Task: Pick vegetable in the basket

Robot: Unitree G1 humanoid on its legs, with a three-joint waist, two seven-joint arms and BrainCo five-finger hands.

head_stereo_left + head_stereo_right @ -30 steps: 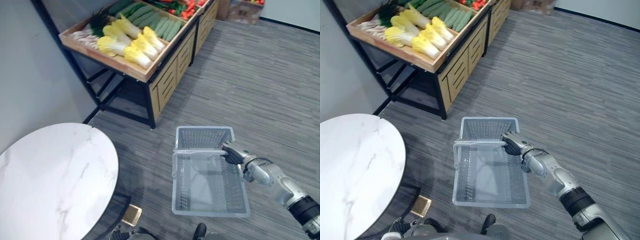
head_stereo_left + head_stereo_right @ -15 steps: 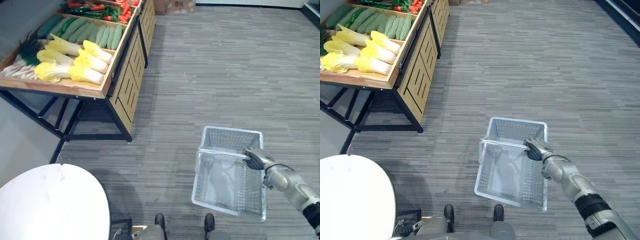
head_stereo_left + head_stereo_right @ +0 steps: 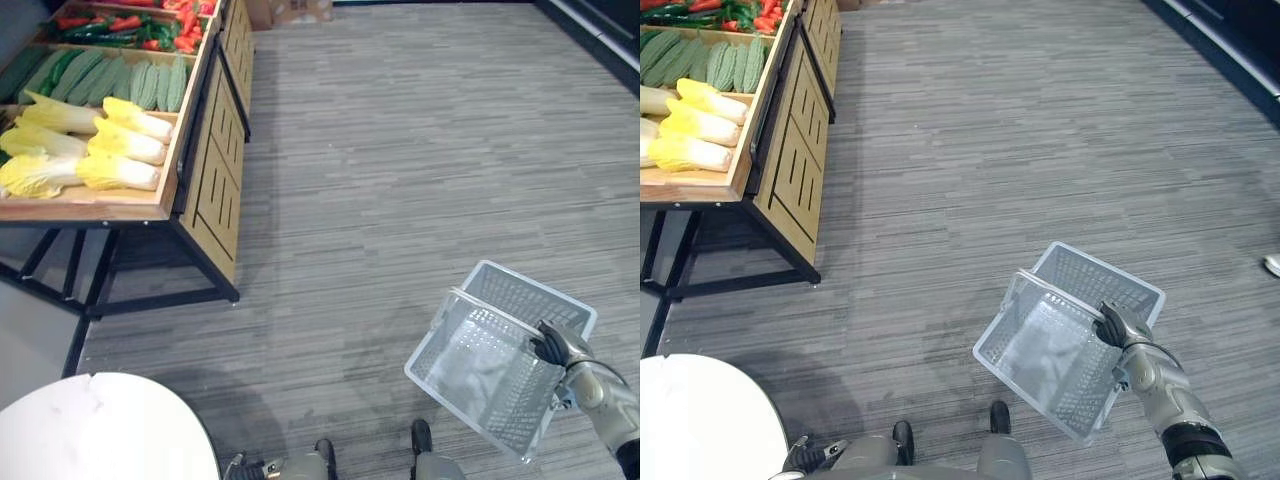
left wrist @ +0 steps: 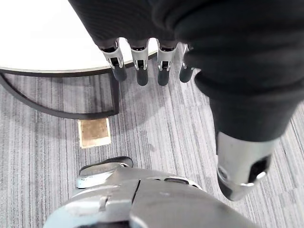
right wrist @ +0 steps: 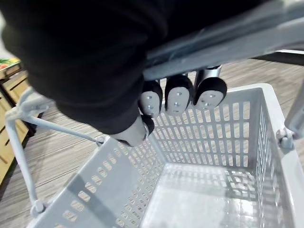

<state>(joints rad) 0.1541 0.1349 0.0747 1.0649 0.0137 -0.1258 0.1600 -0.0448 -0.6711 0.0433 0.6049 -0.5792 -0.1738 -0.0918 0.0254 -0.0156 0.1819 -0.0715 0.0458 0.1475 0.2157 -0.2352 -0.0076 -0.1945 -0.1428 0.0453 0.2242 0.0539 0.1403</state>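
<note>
- My right hand (image 3: 556,344) sits low on the right, fingers (image 5: 178,99) curled fully round the handle (image 5: 237,35) of the one grey basket (image 3: 470,365), which hangs from it above the carpet.
- Against half a second ago, my view has swung. The basket now hangs cornerwise and tipped, where it sat squarer to me, and the grip looks the same.
- My left hand (image 4: 140,66) hangs idle with fingers straight and loose, holding nothing, close by the rim of the table.
- One round white table (image 3: 100,430) shows at my lower left, less of it than before.
- One wooden stand (image 3: 215,180) is well apart from the basket, far left, and the vegetables lie on it.
- I count six yellow cabbages (image 3: 120,148) nearest me. Beyond them is a row of green cucumbers (image 3: 130,80), too tightly packed to count, then red peppers (image 3: 120,22) at the back.
</note>
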